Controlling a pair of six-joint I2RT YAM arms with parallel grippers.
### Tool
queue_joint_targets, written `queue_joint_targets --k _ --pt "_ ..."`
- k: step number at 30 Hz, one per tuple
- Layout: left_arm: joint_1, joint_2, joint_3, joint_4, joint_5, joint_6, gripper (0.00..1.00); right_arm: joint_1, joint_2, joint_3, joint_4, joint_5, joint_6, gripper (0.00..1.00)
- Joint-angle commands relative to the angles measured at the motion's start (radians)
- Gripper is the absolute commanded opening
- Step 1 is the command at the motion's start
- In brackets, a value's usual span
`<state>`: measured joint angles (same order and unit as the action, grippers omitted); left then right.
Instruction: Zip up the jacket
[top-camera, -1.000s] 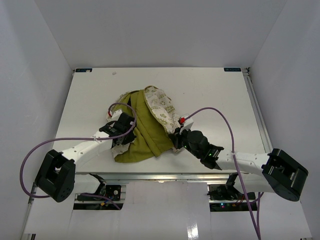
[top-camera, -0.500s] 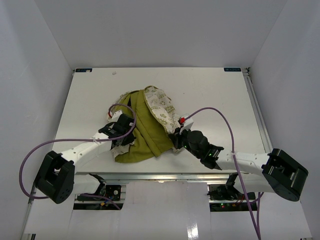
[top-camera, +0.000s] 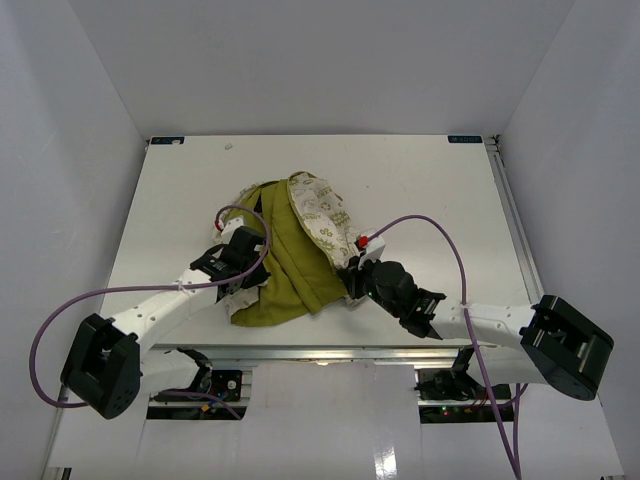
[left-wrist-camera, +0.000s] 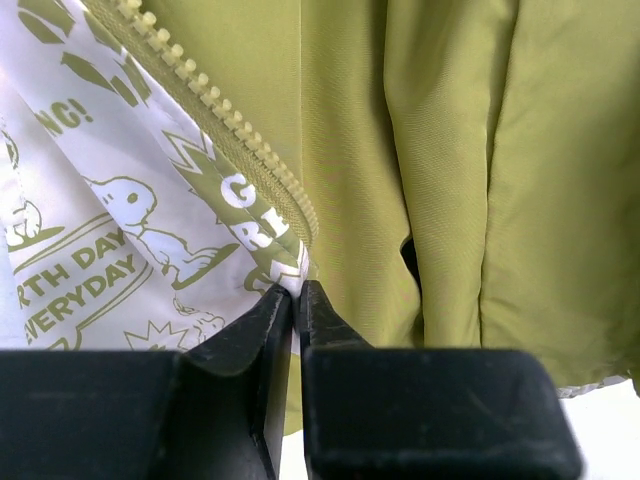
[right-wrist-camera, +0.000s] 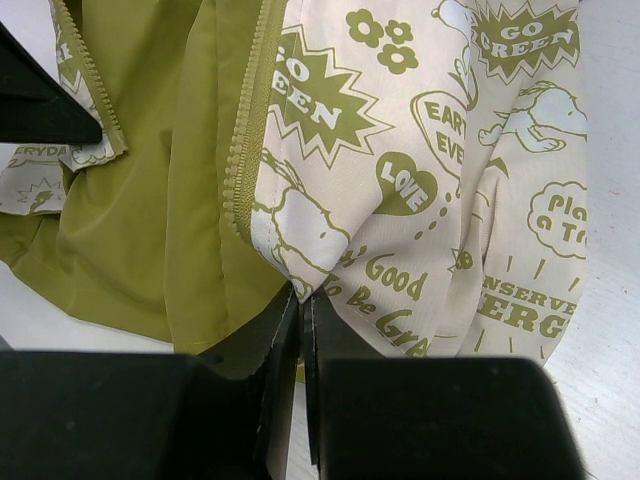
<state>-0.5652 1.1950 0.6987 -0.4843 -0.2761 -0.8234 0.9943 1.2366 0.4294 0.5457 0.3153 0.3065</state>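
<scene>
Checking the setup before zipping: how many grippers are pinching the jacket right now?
2. The left gripper is shut on the jacket at the bottom end of one zipper row; the right gripper is shut on the bottom corner of the other front edge.

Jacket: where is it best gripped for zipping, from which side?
By each front edge's bottom corner, where the zipper teeth end, approached from the near hem. The jacket lies open, so those corners are thin and exposed; the left gripper and right gripper pinch there.
</scene>
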Motion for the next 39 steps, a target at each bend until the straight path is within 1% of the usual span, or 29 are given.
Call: queue_joint_targets --k 1,5,6,7,8,9,10,11,12,17,19,21,23,24,28,31,33,35,38,39 --pt "0.004 -0.025 0.018 0.017 -0.003 0.012 0.00 -0.003 -0.003 0.029 0.020 0.015 -0.009 0.09" --pt "0.004 -0.048 0.001 0.032 -0.006 0.015 0.00 -0.002 0.001 0.032 0.023 0.016 -0.010 0.09" --pt "0.005 -0.052 0.005 0.032 -0.008 0.018 0.22 -0.003 0.003 0.031 0.023 0.015 -0.012 0.09" --pt "0.004 -0.054 0.007 0.032 -0.005 0.023 0.31 -0.003 0.004 0.031 0.022 0.016 -0.010 0.09" --pt "0.004 -0.055 0.010 0.030 0.000 0.024 0.33 -0.003 0.004 0.031 0.023 0.016 -0.010 0.09" --pt "0.004 -0.054 0.012 0.029 0.003 0.027 0.29 -0.003 0.004 0.031 0.024 0.015 -0.010 0.09" --pt "0.004 -0.054 0.012 0.029 0.004 0.028 0.21 -0.003 0.004 0.031 0.025 0.015 -0.010 0.09" --pt "0.004 -0.055 0.011 0.030 0.003 0.025 0.07 -0.002 0.002 0.031 0.024 0.015 -0.010 0.09" --pt "0.004 -0.056 0.009 0.031 0.003 0.022 0.00 -0.002 0.001 0.031 0.023 0.015 -0.011 0.09" --pt "0.004 -0.066 0.001 0.033 -0.001 0.019 0.00 -0.003 -0.003 0.028 0.022 0.016 -0.012 0.09" --pt "0.004 -0.081 -0.003 0.049 0.011 0.042 0.00 -0.003 -0.003 0.031 0.023 0.006 -0.013 0.09" --pt "0.004 -0.110 -0.013 0.122 0.082 0.159 0.00 -0.002 0.005 0.038 0.033 -0.033 -0.029 0.09" --pt "0.004 -0.142 -0.038 0.188 0.216 0.231 0.00 -0.003 0.012 0.049 0.036 -0.077 -0.045 0.08" --pt "0.004 -0.168 -0.048 0.230 0.241 0.254 0.00 -0.003 0.016 0.054 0.042 -0.103 -0.054 0.08" --pt "0.004 -0.265 -0.117 0.349 0.328 0.297 0.00 -0.003 0.011 0.059 0.062 -0.189 -0.076 0.08" --pt "0.004 -0.303 -0.155 0.434 0.370 0.343 0.00 -0.003 -0.001 0.067 0.065 -0.251 -0.091 0.08" --pt "0.004 -0.338 -0.220 0.569 0.466 0.373 0.00 -0.005 -0.011 0.076 0.069 -0.323 -0.096 0.08" --pt "0.004 -0.386 -0.261 0.647 0.518 0.397 0.00 -0.006 -0.016 0.088 0.069 -0.369 -0.096 0.08" --pt "0.004 -0.463 -0.375 0.860 0.620 0.412 0.00 -0.014 -0.023 0.100 0.065 -0.450 -0.083 0.08" --pt "0.004 -0.474 -0.390 0.892 0.638 0.412 0.00 -0.019 -0.026 0.103 0.065 -0.475 -0.080 0.08"
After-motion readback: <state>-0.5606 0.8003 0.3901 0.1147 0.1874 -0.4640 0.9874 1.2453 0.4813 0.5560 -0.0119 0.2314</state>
